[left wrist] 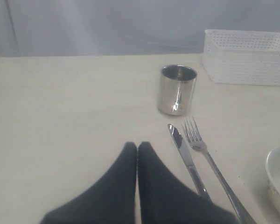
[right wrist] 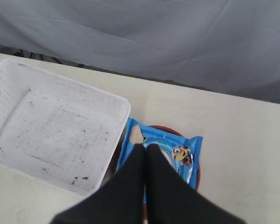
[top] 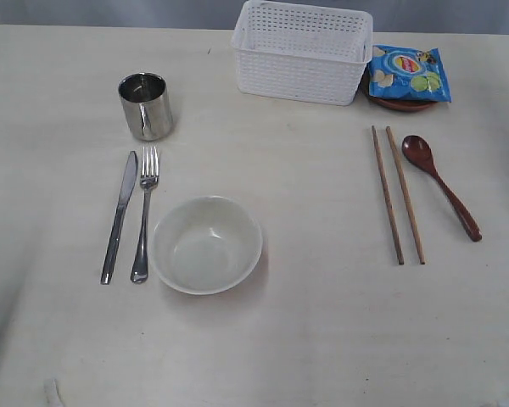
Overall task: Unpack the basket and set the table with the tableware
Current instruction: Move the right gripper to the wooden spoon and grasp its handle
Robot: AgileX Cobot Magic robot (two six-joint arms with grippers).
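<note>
On the pale table (top: 322, 339) we see, at left, a steel cup (top: 145, 105) beyond a knife (top: 119, 217) and fork (top: 143, 212) lying side by side, with a bowl (top: 207, 244) just beside the fork. Farther back stand a white basket (top: 299, 80) and a brown plate (top: 403, 107). At right lie chopsticks (top: 397, 195) and a wooden spoon (top: 441, 185).

You'll find print only on the glossy blue snack packet (top: 405, 74), at one o'clock on the pale cream worktop (top: 322, 322). It carries a red-and-yellow round emblem (top: 402, 62) and a yellow goggled cartoon figure (right wrist: 181, 153). No lettering is readable.
</note>
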